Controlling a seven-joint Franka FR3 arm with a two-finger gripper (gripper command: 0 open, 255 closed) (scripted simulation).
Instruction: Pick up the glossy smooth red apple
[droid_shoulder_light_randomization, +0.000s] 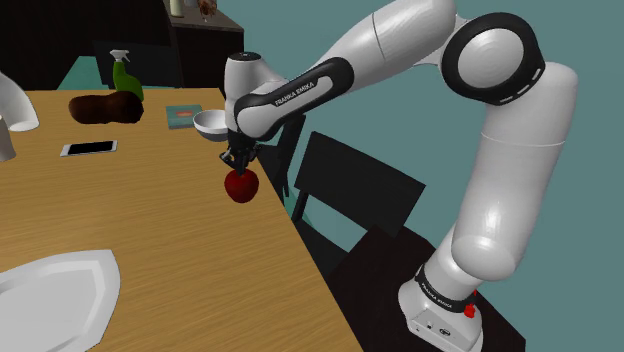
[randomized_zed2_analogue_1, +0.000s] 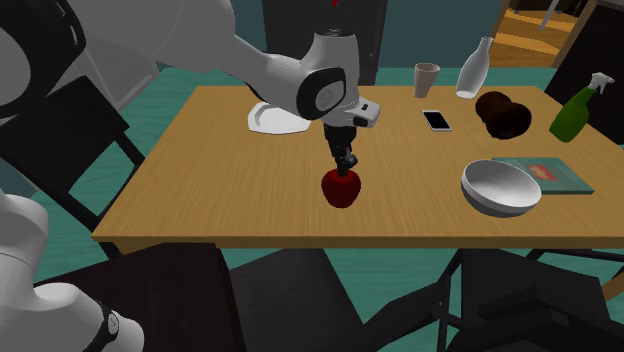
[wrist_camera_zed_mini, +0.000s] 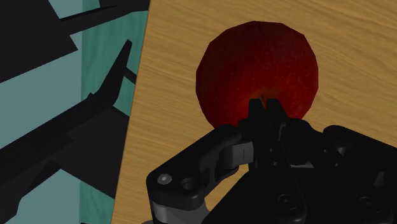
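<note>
A dark red apple (droid_shoulder_light_randomization: 240, 187) (randomized_zed2_analogue_1: 341, 188) (wrist_camera_zed_mini: 257, 70) sits near the long edge of the wooden table (droid_shoulder_light_randomization: 150, 230) (randomized_zed2_analogue_1: 220, 190), the edge nearest the arm's stand. My black gripper (droid_shoulder_light_randomization: 237, 161) (randomized_zed2_analogue_1: 346, 160) (wrist_camera_zed_mini: 264, 107) comes straight down onto its top. In the wrist view the two fingers stand pressed close together at the apple's stem dimple, pinching it there. Whether the apple rests on the wood or hangs just above it I cannot tell.
A white bowl (droid_shoulder_light_randomization: 210, 123) (randomized_zed2_analogue_1: 500, 187) and a teal book (droid_shoulder_light_randomization: 183, 115) (randomized_zed2_analogue_1: 550, 172) lie beyond the apple. Farther along are a phone (droid_shoulder_light_randomization: 88, 148), a brown lump (droid_shoulder_light_randomization: 105, 107), a green spray bottle (droid_shoulder_light_randomization: 125, 75) and a white plate (droid_shoulder_light_randomization: 55, 300). A dark chair (droid_shoulder_light_randomization: 355, 190) stands beside the table edge.
</note>
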